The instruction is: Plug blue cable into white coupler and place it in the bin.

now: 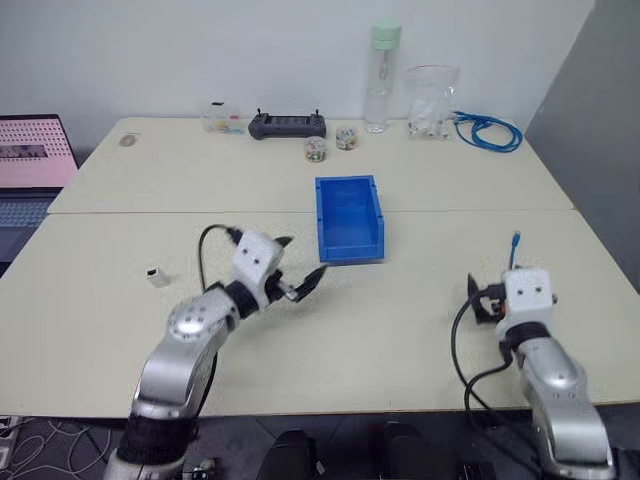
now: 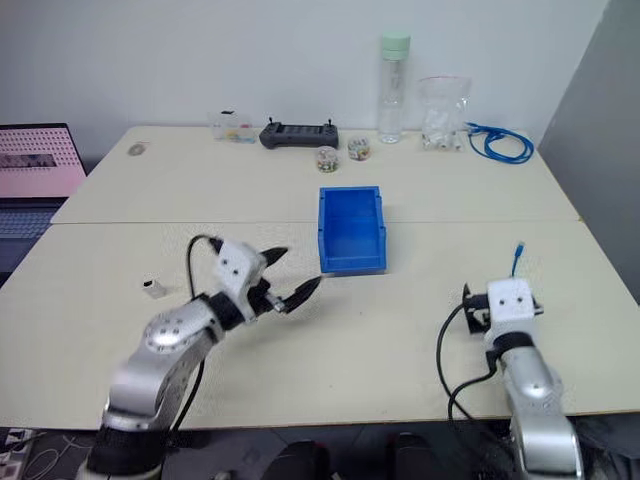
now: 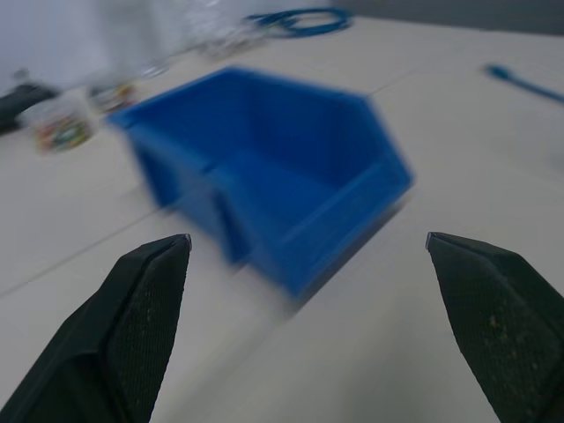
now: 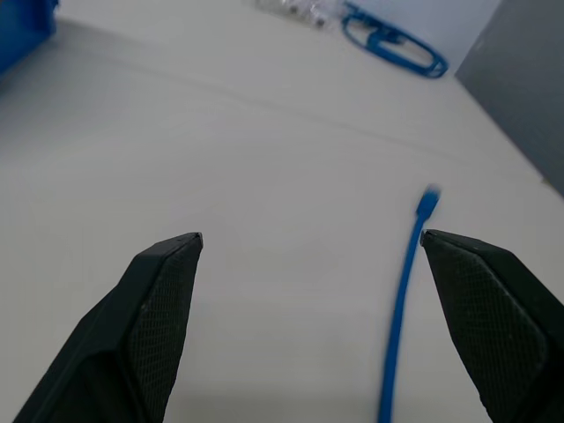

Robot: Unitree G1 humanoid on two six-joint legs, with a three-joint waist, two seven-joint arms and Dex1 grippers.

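**A:** Left eye view q: where's the blue cable (image 1: 515,247) rn?

**B:** Flat on the table (image 1: 420,330), out toward 3 o'clock from the bin (image 1: 349,218), well apart from it. Plug end points away from the robot. It sits just past the right gripper (image 4: 308,242), nothing touching it. In the right wrist view it runs up close by one finger (image 4: 502,300), but there's still bare table between them.

**A:** And the white coupler (image 1: 156,277)?

**B:** Alone at abt 8 o'clock from the bin, far side of the left arm. Cable & coupler are on opposite sides of the table, not joined.

**A:** Bin?

**B:** Mid-table, open top, looks empty inside, low lip facing the robot. Left gripper (image 1: 296,268) is near its front-left corner at roughly 7 o'clock, aimed at it. Left wrist view has the bin dead ahead between the fingers (image 3: 132,326).

**A:** Grippers holding anything?

**B:** Nope. Both spread wide, nothing between the fingers.

**A:** Other stuff?

**B:** Back edge at 12: tall clear bottle w/ green cap (image 1: 382,78), black controller (image 1: 287,125), two small jars (image 1: 330,145), clear plastic bag (image 1: 432,103), coiled blue cable bundle (image 1: 490,131) toward 1 o'clock. Laptop w/ pink screen (image 1: 33,155) at 9-10 o'clock.
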